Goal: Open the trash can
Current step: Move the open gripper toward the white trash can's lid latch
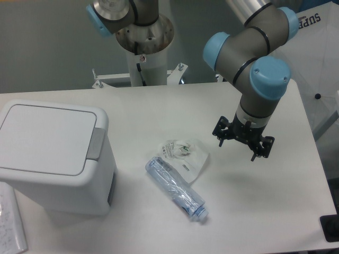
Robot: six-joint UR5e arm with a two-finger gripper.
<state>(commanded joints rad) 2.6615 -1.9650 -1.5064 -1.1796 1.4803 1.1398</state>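
I'm hovering the gripper (pixel 243 142), fingers apart and empty, at right of frame; the trash can (pixel 55 156) sits lower left, so I'm aiming squarely for its grey push tab (pixel 96 143).

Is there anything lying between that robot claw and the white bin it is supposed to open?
Yes. A clear plastic bottle lies on its side on the table, with a small crumpled clear wrapper beside it, between the gripper and the trash can. Both lie low and flat, so the arm could probably pass above them to the grey push tab.
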